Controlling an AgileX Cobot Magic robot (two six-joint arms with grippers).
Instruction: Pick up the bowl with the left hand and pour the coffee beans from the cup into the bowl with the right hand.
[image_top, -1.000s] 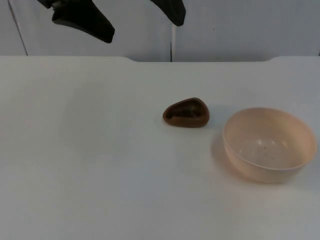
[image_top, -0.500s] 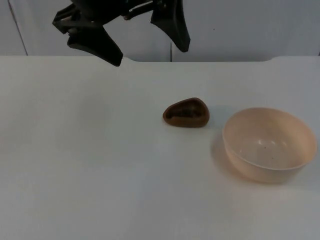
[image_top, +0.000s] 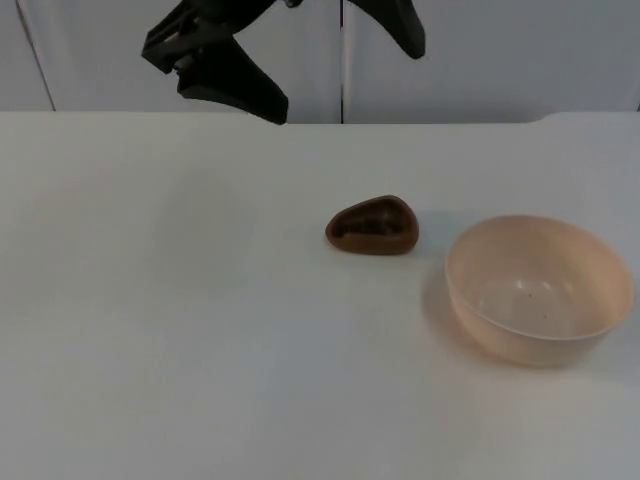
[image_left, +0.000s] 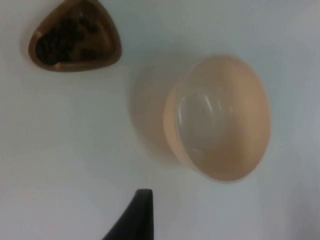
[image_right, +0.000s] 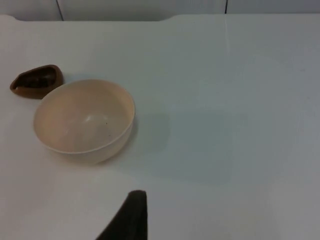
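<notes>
Left gripper (image_top: 340, 75) hovers high, its fingers (image_top: 235, 85) spread.

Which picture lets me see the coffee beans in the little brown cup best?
The left wrist view: it looks straight down into the brown cup, so the dark coffee beans inside stand out. The top view shows the cup from a slant, its inside just dark. In the right wrist view it sits side-on beyond the bowl.

Glossy smooth plastic bowl (image_top: 538, 288), wooden-looking brown cup (image_top: 372, 226), matt white table (image_top: 200, 350)
</notes>
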